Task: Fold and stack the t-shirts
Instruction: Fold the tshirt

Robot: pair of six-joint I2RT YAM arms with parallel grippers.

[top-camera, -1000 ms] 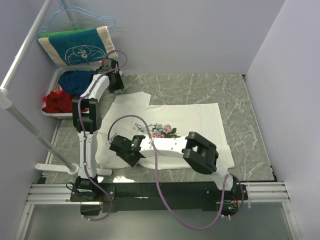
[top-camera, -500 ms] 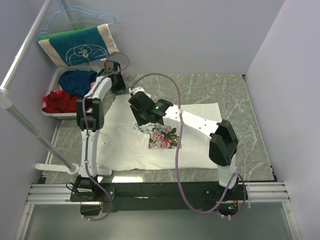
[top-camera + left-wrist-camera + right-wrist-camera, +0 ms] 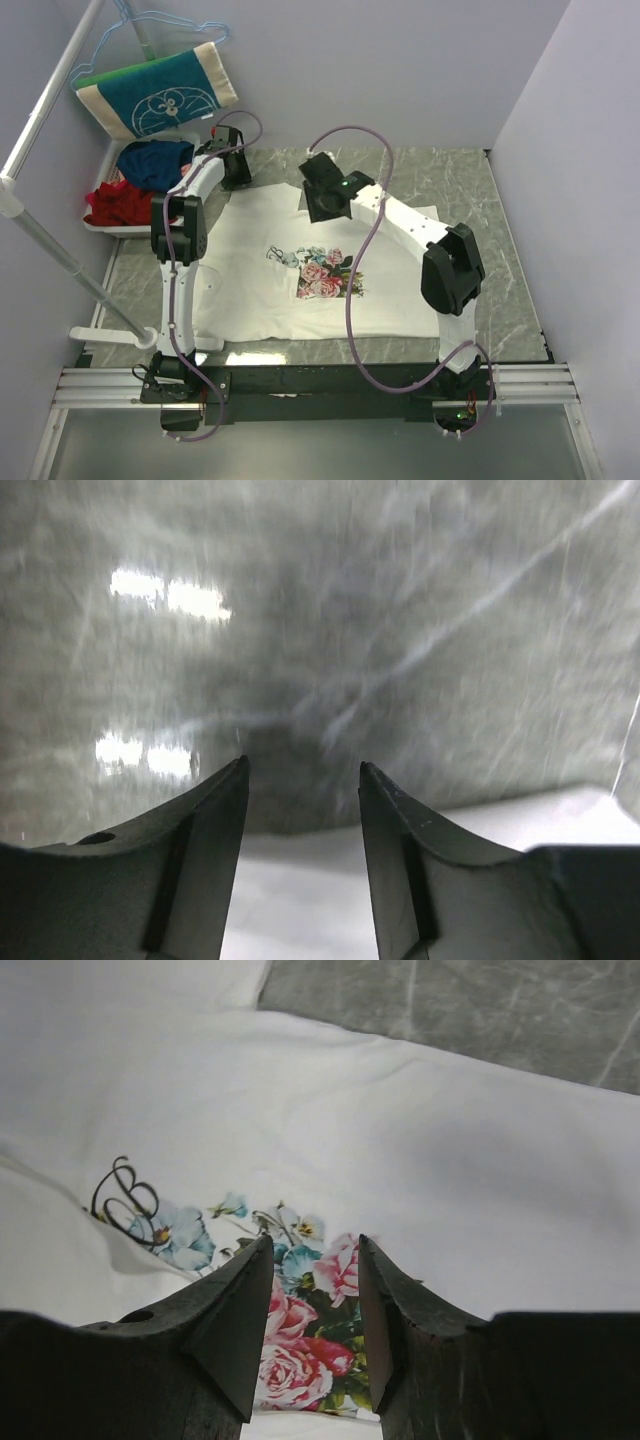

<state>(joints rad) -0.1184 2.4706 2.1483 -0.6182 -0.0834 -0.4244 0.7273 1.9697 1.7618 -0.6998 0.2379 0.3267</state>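
From above, the cream-white t-shirt (image 3: 390,260) is lying spread on the marble table (image 3: 420,175) with its flower print (image 3: 322,272) facing up; the left gripper (image 3: 232,168) is hanging well to the far left of the print, at the cloth's corner; the right gripper (image 3: 320,200) is hovering just beyond the print, over the shirt's far edge; a tray (image 3: 100,228) farther left of the print is holding a blue garment (image 3: 155,162) and a red garment (image 3: 112,200) in a heap.

In the left wrist view, its fingers (image 3: 215,810) are standing apart with nothing between them; marble is lying under them, white cloth showing only at the bottom.

In the right wrist view, its fingers (image 3: 235,1310) are likewise parted and empty, pointing down at the print's roses.

I'm judging the job as barely begun: the shirt looks flat and unfolded; no stack is showing; the tray's garments are waiting.
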